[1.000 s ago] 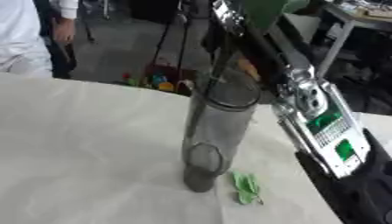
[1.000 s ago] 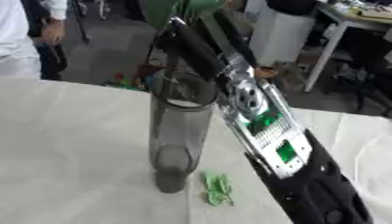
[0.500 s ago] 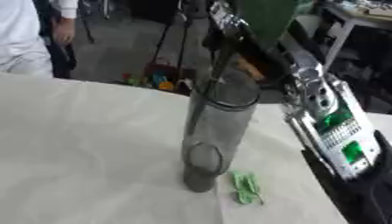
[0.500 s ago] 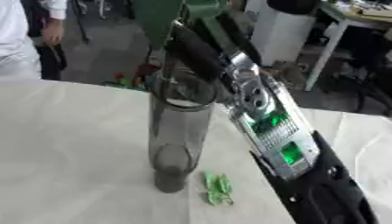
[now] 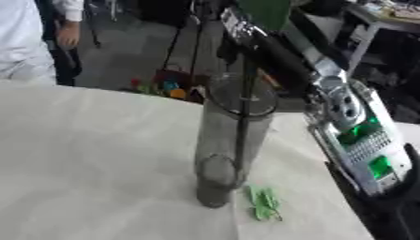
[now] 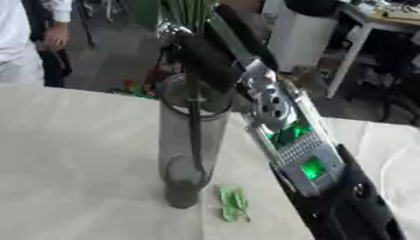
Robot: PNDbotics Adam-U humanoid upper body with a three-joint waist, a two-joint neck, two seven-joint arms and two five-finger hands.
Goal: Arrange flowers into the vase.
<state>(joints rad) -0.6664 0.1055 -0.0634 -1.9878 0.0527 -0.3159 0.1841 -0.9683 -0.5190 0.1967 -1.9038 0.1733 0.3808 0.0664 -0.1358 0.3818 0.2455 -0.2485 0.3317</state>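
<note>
The right robot hand (image 5: 246, 35) sits at the top centre of the frame, directly above the mouth of the vase (image 5: 226, 150), its fingers closed round the top of a flower stem (image 5: 242, 122). The green leaves of the flower (image 6: 190, 11) rise above that grasp and run off the upper edge. Below it, the dark stem drops almost straight down through the rim and shows through the clear glass, its lower end near the bottom of the vase.

The vase is a tall clear cylinder standing upright on the white-covered bench (image 5: 90, 154), in the lower middle of the frame. The stem's long axis lies close to the vase's own, tipped only slightly. That alignment is what matters for the next move: the stem seems far enough inside that it could be let go and come to lean on the rim.

A small green sprig (image 5: 262, 204) lies flat on the bench just right of the vase's foot, apart from it. The left robot hand appears in neither view.
</note>
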